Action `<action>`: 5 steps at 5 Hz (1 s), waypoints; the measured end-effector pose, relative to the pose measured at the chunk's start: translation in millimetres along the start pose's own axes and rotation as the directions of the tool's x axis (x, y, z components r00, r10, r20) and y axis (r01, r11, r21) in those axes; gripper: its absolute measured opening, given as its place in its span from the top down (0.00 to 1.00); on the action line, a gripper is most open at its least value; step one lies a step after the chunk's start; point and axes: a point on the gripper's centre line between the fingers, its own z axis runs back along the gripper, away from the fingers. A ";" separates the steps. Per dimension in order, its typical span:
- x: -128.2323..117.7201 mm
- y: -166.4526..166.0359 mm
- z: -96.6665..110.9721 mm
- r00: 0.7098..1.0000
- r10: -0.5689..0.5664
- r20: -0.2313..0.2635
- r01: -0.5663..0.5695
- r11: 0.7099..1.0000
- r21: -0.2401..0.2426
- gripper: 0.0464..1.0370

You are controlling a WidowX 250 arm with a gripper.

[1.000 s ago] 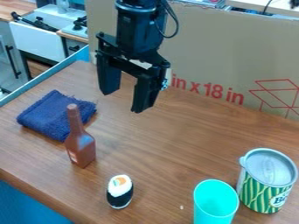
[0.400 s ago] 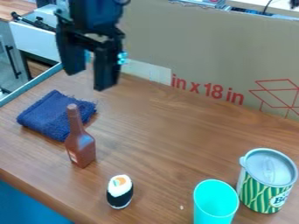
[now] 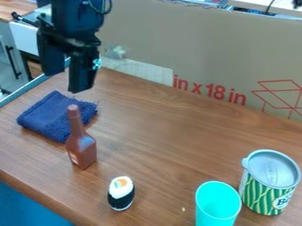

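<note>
- While I am hanging over the far left part of the brown wood-grain table, my black two-finger gripper is pointing down, in the upper left of the camera view.
- Jaws: standing apart, with an open gap between them.
- Nearest below me, a folded dark-blue cloth with a fuzzy texture is lying on the table, toward its left edge; I am staying clear of it.
- A reddish-brown bottle with a long narrow neck is standing upright on the cloth's near side, its neck overlapping the cloth in view; whether the two are touching, I cannot tell.
- Nearer the camera, right of the bottle and apart from it, a small black-and-white sushi-like piece is resting, showing an orange-and-green patch on top.
- At the near right, an open turquoise cup is standing upright.
- Just beside the cup, on its right, a green-striped can is standing upright, a grey lid covering its top.
- Along the table's far side, a brown cardboard panel is rising, bearing red print.
</note>
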 end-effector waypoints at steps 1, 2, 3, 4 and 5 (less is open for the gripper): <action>0.1 8.9 -9.0 1.000 0.007 0.016 -0.007 1.000 0.012 0.04; 0.5 8.6 -21.6 1.000 -0.007 0.002 0.007 1.000 0.004 0.04; -4.9 13.5 -36.3 1.000 0.007 -0.022 -0.008 0.999 -0.032 0.04; -1.0 13.4 -51.3 0.999 -0.008 -0.039 0.005 0.999 -0.051 0.04; 5.0 13.8 -63.2 1.000 -0.009 -0.017 0.009 0.999 -0.045 0.04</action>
